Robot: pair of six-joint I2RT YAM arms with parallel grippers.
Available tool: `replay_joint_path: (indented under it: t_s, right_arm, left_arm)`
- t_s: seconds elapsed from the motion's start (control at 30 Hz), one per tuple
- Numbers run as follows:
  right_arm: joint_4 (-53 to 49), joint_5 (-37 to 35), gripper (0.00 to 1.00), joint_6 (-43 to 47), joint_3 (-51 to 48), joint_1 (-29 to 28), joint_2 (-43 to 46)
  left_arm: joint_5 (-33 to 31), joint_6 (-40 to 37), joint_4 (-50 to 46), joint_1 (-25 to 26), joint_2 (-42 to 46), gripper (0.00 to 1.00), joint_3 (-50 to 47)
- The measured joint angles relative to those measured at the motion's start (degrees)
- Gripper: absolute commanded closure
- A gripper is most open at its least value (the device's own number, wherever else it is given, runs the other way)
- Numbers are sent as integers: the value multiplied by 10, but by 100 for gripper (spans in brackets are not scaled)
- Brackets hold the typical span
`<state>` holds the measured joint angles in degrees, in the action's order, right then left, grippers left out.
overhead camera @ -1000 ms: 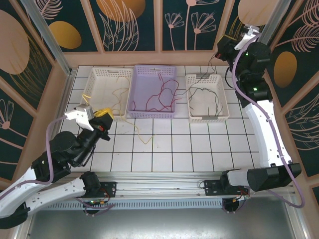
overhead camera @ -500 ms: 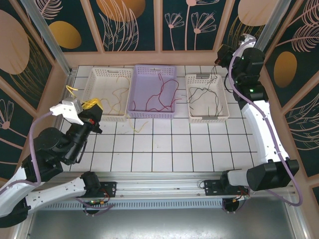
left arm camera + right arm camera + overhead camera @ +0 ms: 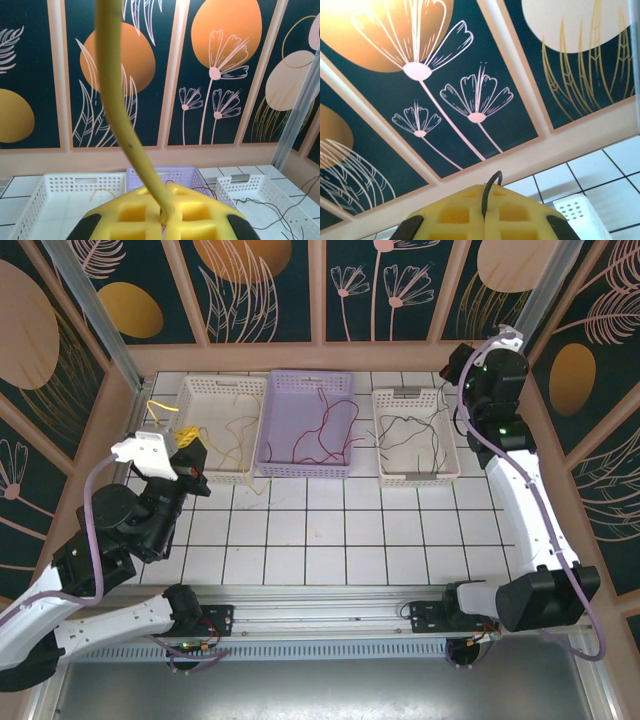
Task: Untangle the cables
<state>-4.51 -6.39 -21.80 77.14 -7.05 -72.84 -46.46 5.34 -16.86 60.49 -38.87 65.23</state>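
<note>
Right tool (image 3: 484,214), jaws together on a thin black cable (image 3: 485,196), before floral wall (image 3: 470,75).

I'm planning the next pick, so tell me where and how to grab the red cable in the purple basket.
Grip the red cable at its loops near the middle of the purple basket, coming straight down from above. It lies loosely on the floor with walls all round, so a side approach looks blocked; mid-basket leaves room beside the wire.

The yellow cable (image 3: 112,100) is blurred and cut off at the top edge of the left wrist view. The left gripper (image 3: 162,220) is cut off at the bottom edge. The black cable (image 3: 487,192) has its lower end hidden inside the right gripper (image 3: 483,220).
</note>
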Motion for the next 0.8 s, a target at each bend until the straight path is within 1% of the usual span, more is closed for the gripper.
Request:
replay_joint_path:
  t_s: [0.17, 0.27, 0.4, 0.5, 0.67, 0.8]
  right_arm:
    - [0, -49, 100, 5, -9, -2, 0]
    - [0, -88, 100, 14, -12, -2, -8]
    - [0, -136, 100, 33, -13, -9, -27]
    - [0, -162, 100, 50, -13, -28, -42]
    - [0, -189, 100, 66, -16, -59, -69]
    - [1, -198, 100, 67, -36, -77, -93]
  left_arm:
    - [-8, -17, 8, -2, -28, 100, 2]
    - [2, -19, 8, -22, -49, 100, 2]
    - [41, -17, 7, -87, -76, 100, 3]
    - [70, -14, 8, -118, -91, 100, 3]
    - [120, -6, 8, -168, -115, 100, 3]
    - [170, 5, 9, -233, -139, 100, 3]
